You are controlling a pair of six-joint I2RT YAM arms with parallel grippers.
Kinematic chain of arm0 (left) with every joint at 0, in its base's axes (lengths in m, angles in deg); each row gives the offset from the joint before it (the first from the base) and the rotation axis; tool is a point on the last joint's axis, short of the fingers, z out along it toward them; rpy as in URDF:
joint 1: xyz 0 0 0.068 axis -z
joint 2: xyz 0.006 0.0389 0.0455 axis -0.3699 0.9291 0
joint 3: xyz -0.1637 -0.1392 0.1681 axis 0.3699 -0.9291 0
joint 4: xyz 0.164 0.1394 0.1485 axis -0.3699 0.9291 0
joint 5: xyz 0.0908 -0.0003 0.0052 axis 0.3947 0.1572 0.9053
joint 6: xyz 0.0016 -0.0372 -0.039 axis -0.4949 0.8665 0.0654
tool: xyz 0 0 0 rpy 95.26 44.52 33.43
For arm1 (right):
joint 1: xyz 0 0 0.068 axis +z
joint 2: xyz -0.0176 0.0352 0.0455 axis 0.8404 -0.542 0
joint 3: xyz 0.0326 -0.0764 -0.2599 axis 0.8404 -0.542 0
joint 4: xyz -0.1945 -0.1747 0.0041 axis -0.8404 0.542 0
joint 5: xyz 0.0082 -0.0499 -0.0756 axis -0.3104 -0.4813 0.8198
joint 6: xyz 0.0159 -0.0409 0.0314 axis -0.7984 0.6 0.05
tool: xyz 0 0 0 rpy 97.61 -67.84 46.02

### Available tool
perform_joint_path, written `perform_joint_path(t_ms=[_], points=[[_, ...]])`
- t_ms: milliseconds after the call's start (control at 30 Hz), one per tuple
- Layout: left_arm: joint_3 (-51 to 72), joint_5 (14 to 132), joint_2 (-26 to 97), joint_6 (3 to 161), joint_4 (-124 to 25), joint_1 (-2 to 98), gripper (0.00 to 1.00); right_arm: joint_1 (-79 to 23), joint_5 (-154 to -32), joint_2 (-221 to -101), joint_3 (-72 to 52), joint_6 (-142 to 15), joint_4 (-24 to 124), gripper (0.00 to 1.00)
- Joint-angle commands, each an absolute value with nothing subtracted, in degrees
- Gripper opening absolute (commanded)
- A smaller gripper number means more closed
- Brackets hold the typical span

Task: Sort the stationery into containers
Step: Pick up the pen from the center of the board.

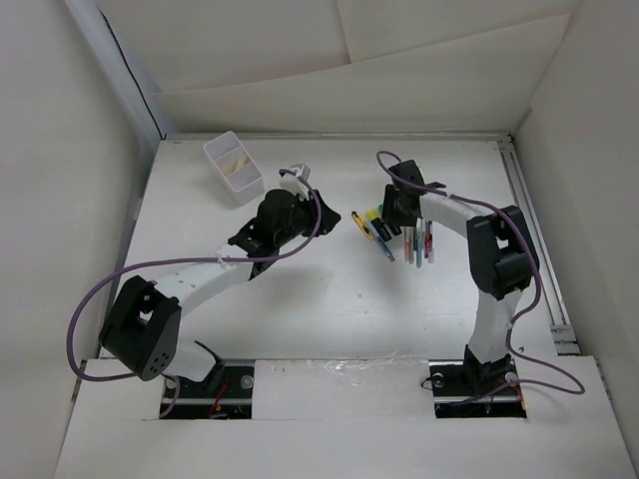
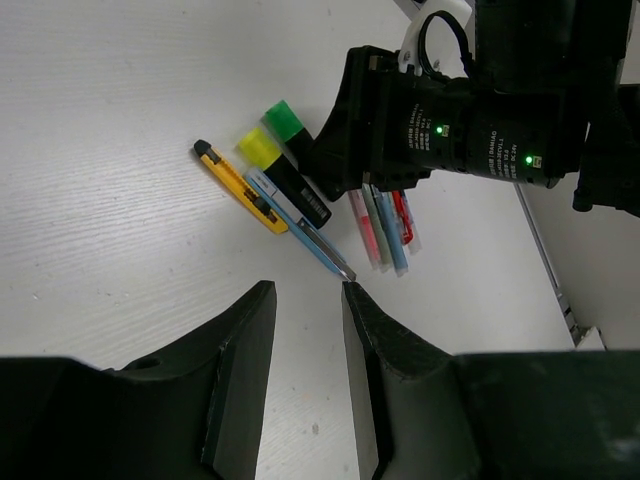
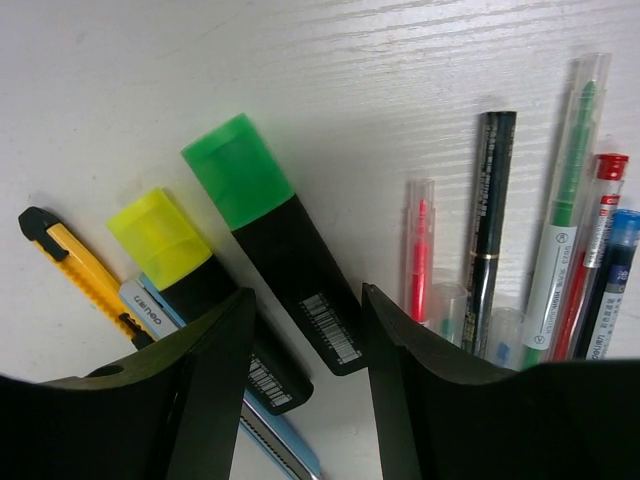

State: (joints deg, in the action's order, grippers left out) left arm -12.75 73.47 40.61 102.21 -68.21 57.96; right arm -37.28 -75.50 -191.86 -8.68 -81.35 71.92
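White tray at table's far-left corner, something pale inside. Well right of tray: yellow box cutter, yellow highlighter, green highlighter, bunch of pens. Left gripper between tray and those, jaws slightly apart, empty. Right gripper jaws apart, straddling green highlighter's barrel, contact unclear tbh.

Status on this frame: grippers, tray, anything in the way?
Left gripper open, empty, near the pens. Right gripper open, jaws over green highlighter, nothing gripped. Tray far left, pale item inside. Left arm sits between pens and tray.
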Motion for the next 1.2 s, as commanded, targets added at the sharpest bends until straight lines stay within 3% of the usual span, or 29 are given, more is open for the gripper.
perform_joint_path(t_ms=[0,100,233,367,533,600,733,933,1167], points=[[-13.42,73.68,38.58,100.92,-70.2,58.01,0.29,-36.61,-77.44,-192.18,-6.26,-80.72,72.92,0.53],[-13.42,73.68,38.58,100.92,-70.2,58.01,0.29,-36.61,-77.44,-192.18,-6.87,-80.72,72.92,0.54],[-13.42,73.68,38.58,100.92,-70.2,58.01,0.29,-36.61,-76.91,-192.18,-7.41,-81.25,72.31,0.45],[-13.42,72.98,39.11,100.92,-70.2,58.01,0.29,-36.61,-76.38,-192.18,-7.93,-81.25,71.78,0.45],[-13.42,72.98,39.64,101.44,-70.2,58.01,0.29,-36.61,-76.38,-192.18,-8.46,-81.25,71.17,0.27],[-13.42,72.27,39.64,101.44,-70.2,58.01,0.29,-36.61,-76.38,-191.66,-9.16,-81.78,70.3,0.27],[-13.42,72.27,39.64,101.44,-70.2,58.01,0.29,-36.61,-76.38,-192.17,-9.08,-81.78,70.29,0.47],[-13.42,72.27,39.11,101.44,-70.2,58.01,0.29,-36.08,-75.68,-192.79,-9.08,-82.31,70.29,0.47],[-13.42,72.27,39.64,101.44,-70.2,58.01,0.3,-34.94,-73.13,-194.37,-8.55,-82.92,70.9,0.38]])
